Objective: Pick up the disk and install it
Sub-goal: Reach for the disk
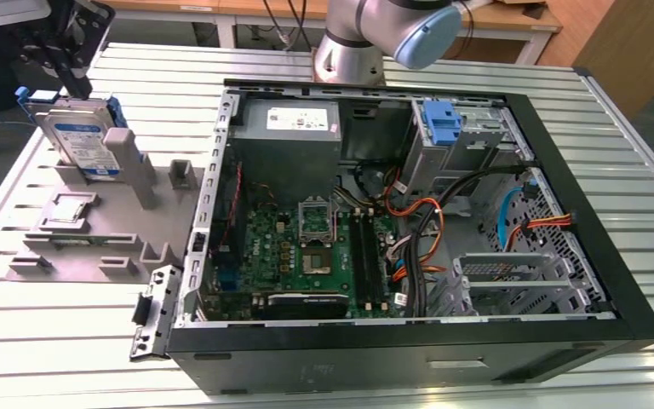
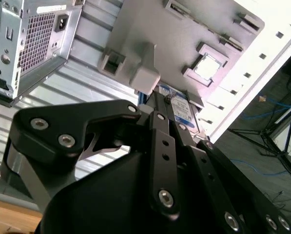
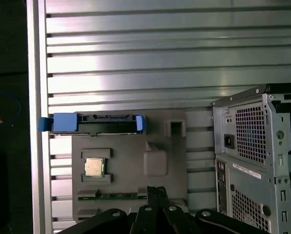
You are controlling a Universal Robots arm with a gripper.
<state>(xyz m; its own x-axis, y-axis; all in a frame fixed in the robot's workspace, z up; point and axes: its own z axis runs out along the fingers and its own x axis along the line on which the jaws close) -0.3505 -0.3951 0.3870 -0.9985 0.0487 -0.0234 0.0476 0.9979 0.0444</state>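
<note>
One disk, a flat silver-grey hard drive with a white and blue label framed by a blue plastic carrier, stands on edge in a slot of the grey moulded plastic fixture. That fixture lies on the ribbed metal surface, at about nine o'clock from the open black computer case in the exterior view. Standing upright leaves the disk's top edge free, which I judge is meant to give the pincer something to close on from above. The case lies on its side with its panel off, so its bays face upward. A lone blue plastic bracket sits in a bay at about one o'clock inside it. A small square silver chip rests in its own pocket of the fixture, apart from the disk.

The black pincer hangs just above the disk, at its twelve o'clock in the exterior view, pointing down. In the first wrist view its fingers lie together with nothing between them, and the disk shows edge-on, apart from them. The grey arm rises at twelve o'clock of the case. The disk is not yet gripped.
</note>
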